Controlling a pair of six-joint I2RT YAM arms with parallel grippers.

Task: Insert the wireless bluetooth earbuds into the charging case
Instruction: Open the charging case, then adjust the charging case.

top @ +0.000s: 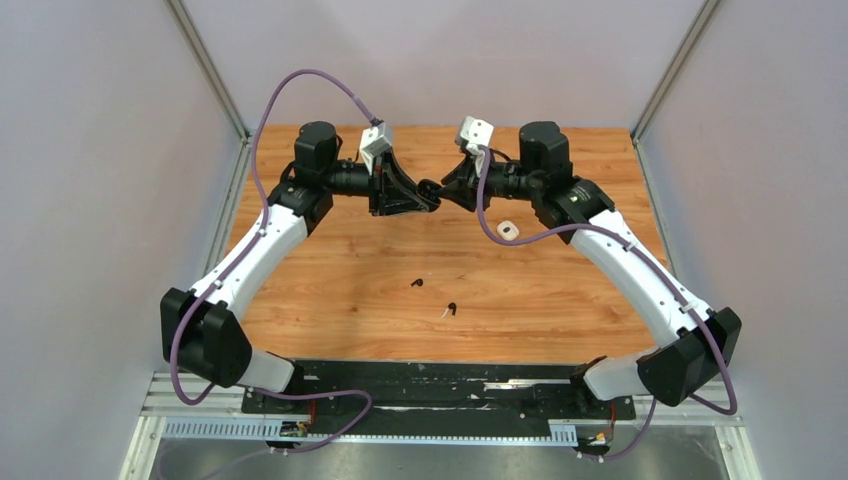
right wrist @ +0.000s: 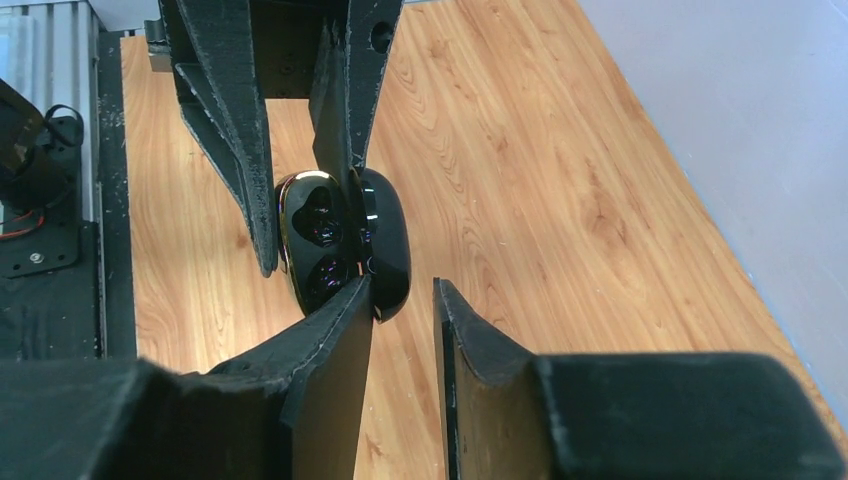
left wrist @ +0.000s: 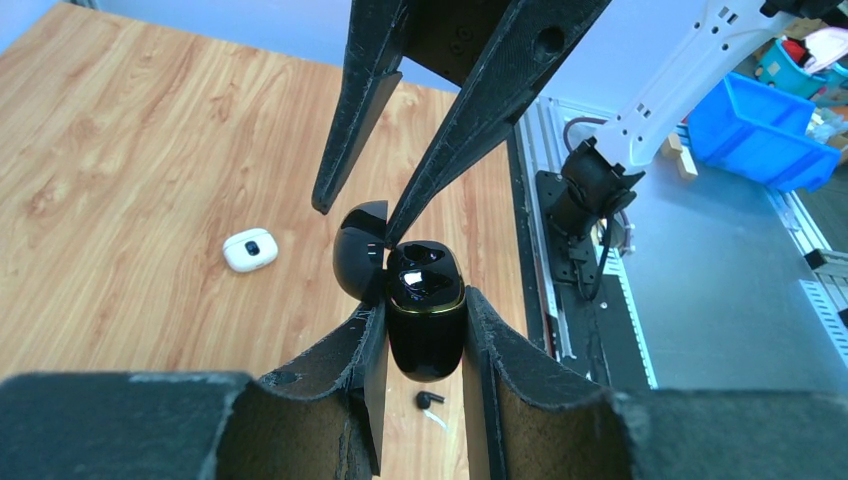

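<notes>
My left gripper (left wrist: 424,300) is shut on the body of a glossy black charging case (left wrist: 425,330), held in the air above the table's far middle (top: 430,190). The case's lid (left wrist: 360,250) hangs open and both sockets look empty. My right gripper (right wrist: 403,285) is open. One of its fingers (right wrist: 335,340) sits at the seam between lid (right wrist: 390,240) and body (right wrist: 315,240), with the lid between its jaws. Two black earbuds (top: 417,283) (top: 452,308) lie on the table; one also shows in the left wrist view (left wrist: 428,399), with a small white piece (left wrist: 437,418) beside it.
A white closed charging case (top: 507,230) lies on the wooden table right of centre, and it also shows in the left wrist view (left wrist: 250,250). Grey walls enclose the table on three sides. The black base rail (top: 440,385) runs along the near edge.
</notes>
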